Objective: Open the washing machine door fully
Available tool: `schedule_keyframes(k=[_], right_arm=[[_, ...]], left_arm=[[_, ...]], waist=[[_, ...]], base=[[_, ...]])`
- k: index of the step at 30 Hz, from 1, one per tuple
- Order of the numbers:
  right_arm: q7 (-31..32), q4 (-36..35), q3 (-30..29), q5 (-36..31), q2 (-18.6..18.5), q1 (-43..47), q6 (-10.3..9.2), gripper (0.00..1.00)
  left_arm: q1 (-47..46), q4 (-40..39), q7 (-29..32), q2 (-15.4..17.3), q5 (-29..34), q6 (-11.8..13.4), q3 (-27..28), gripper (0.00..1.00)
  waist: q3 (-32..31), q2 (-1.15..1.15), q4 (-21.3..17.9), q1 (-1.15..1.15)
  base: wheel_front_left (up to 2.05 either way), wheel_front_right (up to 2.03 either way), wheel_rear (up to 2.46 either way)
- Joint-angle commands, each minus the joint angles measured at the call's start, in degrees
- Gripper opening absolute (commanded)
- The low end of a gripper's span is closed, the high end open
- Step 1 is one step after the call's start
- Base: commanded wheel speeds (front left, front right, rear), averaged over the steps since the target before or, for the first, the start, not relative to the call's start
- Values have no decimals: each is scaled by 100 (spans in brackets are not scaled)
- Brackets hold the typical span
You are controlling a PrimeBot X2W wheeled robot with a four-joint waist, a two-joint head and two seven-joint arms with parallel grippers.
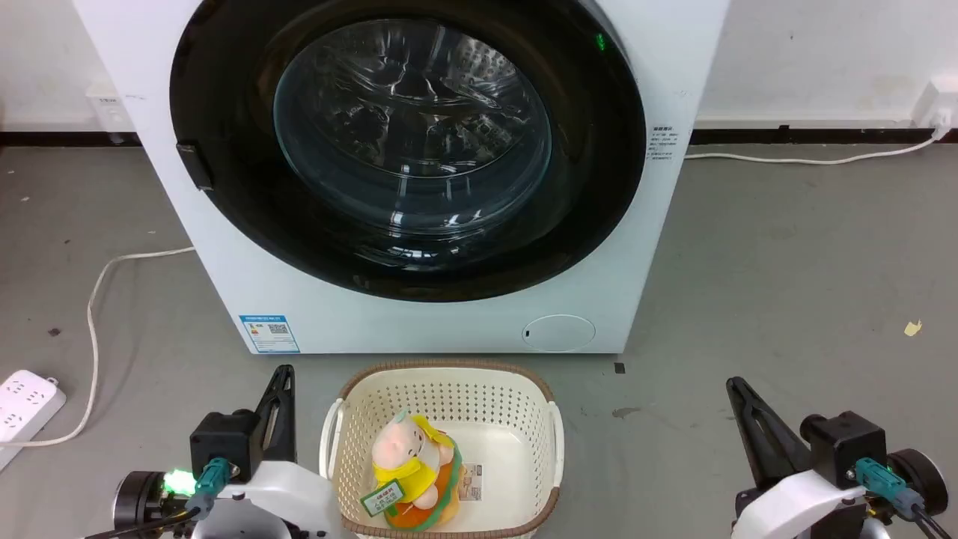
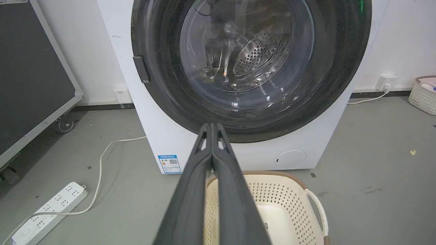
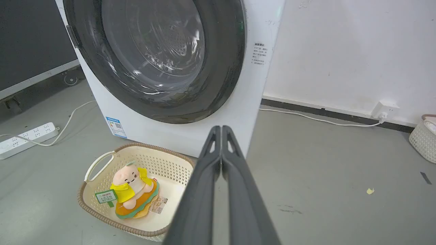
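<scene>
Washing machine door [image 1: 408, 150], top cut off; left hand [image 1: 284, 372], right hand [image 1: 735, 383] clenched empty.

Basket [image 1: 486, 404] before the washing machine door [image 1: 412, 135], plush toy [image 1: 415, 464] in the basket, power strip [image 1: 22, 404] on the floor [image 1: 786, 299] at left

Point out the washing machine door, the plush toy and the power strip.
washing machine door [image 1: 410, 142], head view, centre of its clear glass bowl.
plush toy [image 1: 414, 471], head view, its yellow-clad middle.
power strip [image 1: 25, 408], head view, its white top face.
</scene>
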Motion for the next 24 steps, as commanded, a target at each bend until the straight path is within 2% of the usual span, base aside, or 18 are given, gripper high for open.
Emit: schedule_keyframes(k=[1, 24], right_arm=[[8, -23, -2, -42, 29, -69, -4, 0], [8, -23, -2, -42, 29, -69, -4, 0]], left_arm=[[84, -21, 2, 3, 16, -31, -1, 0], [84, -21, 2, 3, 16, -31, -1, 0]], waist=[[0, 0, 0, 0], [0, 0, 0, 0]], base=[[0, 0, 0], [0, 0, 0]])
